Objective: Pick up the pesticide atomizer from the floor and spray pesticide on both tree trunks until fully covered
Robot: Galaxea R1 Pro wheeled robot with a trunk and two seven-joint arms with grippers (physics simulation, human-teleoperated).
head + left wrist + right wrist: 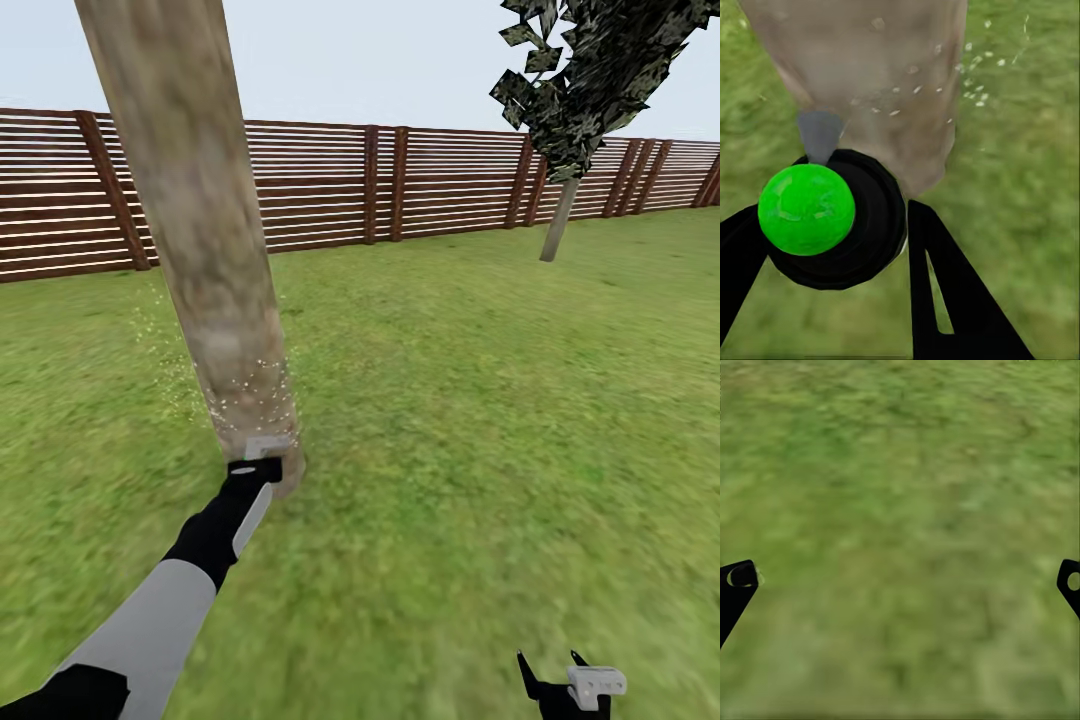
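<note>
Left gripper (832, 247) clamps atomizer (832, 217), misting tree trunk (200, 220) base; right gripper (900, 581) spread, idle. Next: aim higher.

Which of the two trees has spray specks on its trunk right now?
The near tree trunk, right ahead of the left gripper holding the pesticide atomizer. The far tree by the fence shows none.
</note>
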